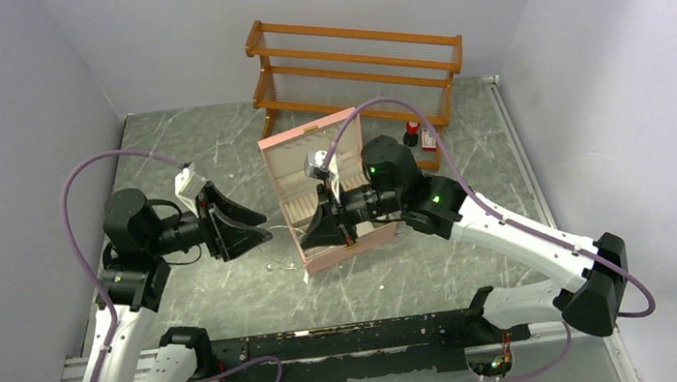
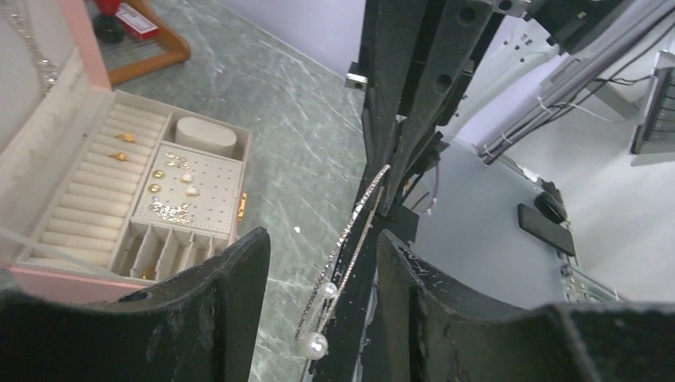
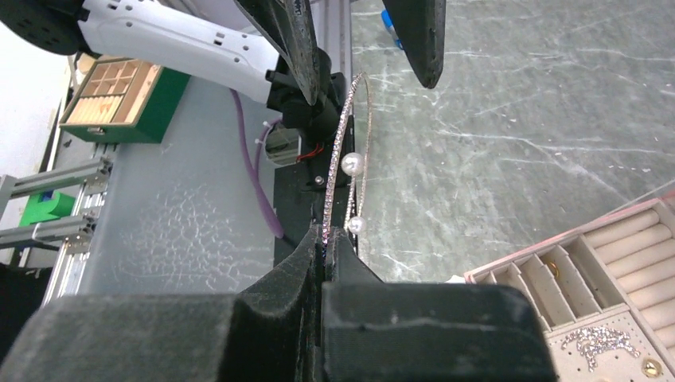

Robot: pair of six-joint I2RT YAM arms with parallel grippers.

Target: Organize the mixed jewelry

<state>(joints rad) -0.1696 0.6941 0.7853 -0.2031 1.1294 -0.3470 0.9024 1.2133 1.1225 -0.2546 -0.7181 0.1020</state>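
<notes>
A thin sparkly hoop (image 3: 338,151) carrying two small pearls (image 3: 353,164) is held in the air. My right gripper (image 3: 325,237) is shut on its lower end. My left gripper (image 2: 322,239) faces it, open, with the hoop (image 2: 358,219) and pearls (image 2: 314,344) between its fingers and no contact showing. In the top view the two grippers, left (image 1: 260,232) and right (image 1: 307,241), meet tip to tip in front of the open pink box (image 1: 361,247). The box's tray (image 2: 239,171) holds gold rings (image 2: 123,147), small earrings (image 2: 171,187) and a chain (image 2: 36,56) on the lid.
A wooden rack (image 1: 353,62) stands at the back, with a small red-and-black bottle and a small red-and-white box beside it. A small blue object (image 3: 390,20) lies on the marble top. The black base rail (image 1: 353,340) runs along the near edge. Grey walls close both sides.
</notes>
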